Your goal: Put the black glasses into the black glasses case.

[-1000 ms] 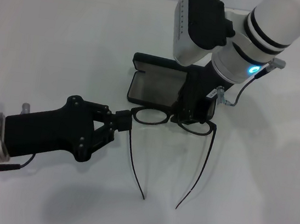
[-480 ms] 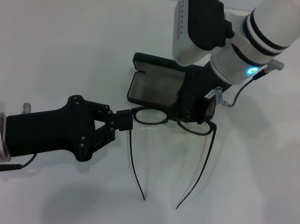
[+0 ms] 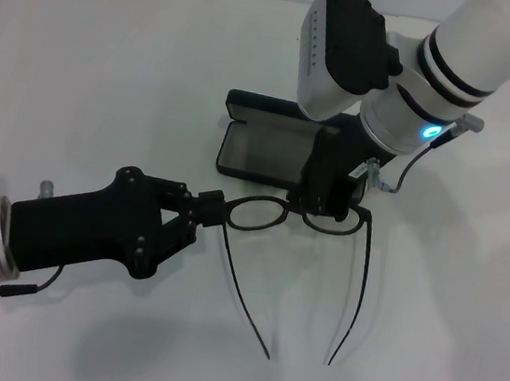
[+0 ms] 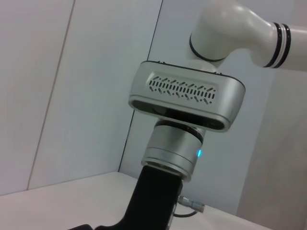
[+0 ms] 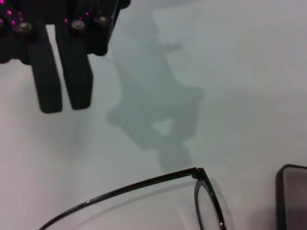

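The black glasses (image 3: 254, 215) are unfolded, with the temple arms pointing toward me, just in front of the open black glasses case (image 3: 260, 149). My right gripper (image 3: 326, 205) comes down from above and is shut on the frame near the bridge and right lens. My left gripper (image 3: 215, 206) reaches in from the left with its tip raised clear of the left hinge. In the right wrist view the left gripper (image 5: 62, 106) has its fingers together and empty, apart from the glasses' hinge (image 5: 195, 171). A corner of the case (image 5: 293, 196) shows there too.
The white table (image 3: 93, 66) spreads all round. The case lid stands open on the far side, under the right arm. The left wrist view shows the right arm's silver wrist (image 4: 187, 103) against a wall.
The glasses have shifted toward me and swung, their temple tips moving right, along with the right gripper. The left gripper has barely moved.
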Robot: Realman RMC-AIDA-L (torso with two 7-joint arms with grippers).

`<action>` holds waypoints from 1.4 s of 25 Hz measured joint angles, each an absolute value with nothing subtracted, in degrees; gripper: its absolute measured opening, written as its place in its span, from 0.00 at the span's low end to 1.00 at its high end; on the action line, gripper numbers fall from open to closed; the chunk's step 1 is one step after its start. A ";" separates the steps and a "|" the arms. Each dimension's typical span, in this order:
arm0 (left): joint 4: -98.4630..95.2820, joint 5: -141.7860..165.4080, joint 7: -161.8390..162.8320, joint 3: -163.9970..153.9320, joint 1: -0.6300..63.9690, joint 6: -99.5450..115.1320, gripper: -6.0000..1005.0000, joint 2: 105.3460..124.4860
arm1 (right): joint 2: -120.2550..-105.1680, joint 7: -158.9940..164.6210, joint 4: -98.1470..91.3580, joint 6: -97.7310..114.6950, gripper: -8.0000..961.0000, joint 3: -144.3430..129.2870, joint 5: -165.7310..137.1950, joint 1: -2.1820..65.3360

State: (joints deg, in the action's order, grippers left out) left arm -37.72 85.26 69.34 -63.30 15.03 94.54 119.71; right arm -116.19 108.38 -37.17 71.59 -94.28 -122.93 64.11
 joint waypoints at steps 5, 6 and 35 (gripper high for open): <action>-37.70 84.83 69.35 -63.20 15.03 96.00 0.05 119.70 | -116.14 111.29 -46.23 73.34 0.06 -94.23 -123.18 57.90; -37.70 84.29 69.34 -63.10 14.99 96.87 0.05 119.66 | -116.05 112.35 -50.27 73.84 0.06 -94.05 -123.32 55.55; -36.14 66.58 65.43 -73.27 22.23 112.83 0.04 120.06 | -115.75 87.50 -67.72 84.22 0.06 -77.77 -80.80 18.91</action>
State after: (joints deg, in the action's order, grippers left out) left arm -36.14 66.58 65.43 -73.27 22.23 112.83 120.06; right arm -115.75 87.50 -67.72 84.22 -77.77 -80.80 18.91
